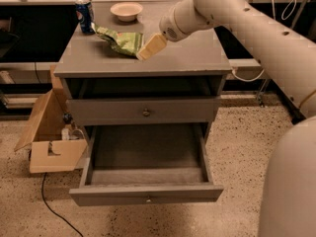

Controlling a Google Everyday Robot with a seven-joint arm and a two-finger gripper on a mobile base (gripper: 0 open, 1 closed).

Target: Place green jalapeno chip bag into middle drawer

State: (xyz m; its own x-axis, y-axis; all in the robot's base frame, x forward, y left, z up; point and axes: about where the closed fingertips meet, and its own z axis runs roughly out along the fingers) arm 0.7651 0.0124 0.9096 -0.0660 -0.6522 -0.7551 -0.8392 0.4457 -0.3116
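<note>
The green jalapeno chip bag [120,39] lies crumpled on the grey cabinet top [197,53], left of centre. My gripper [150,47] hangs from the white arm that reaches in from the right. Its beige tip is at the bag's right edge and is still above it. The middle drawer [146,194] is pulled fully open below, and nothing shows inside it. The upper grey drawer with the brass knob [146,112] is shut.
A blue soda can [85,16] stands at the top's back left, just behind the bag. A white bowl [126,10] sits at the back centre. An open cardboard box [49,142] and a black cable [52,209] lie on the floor to the left.
</note>
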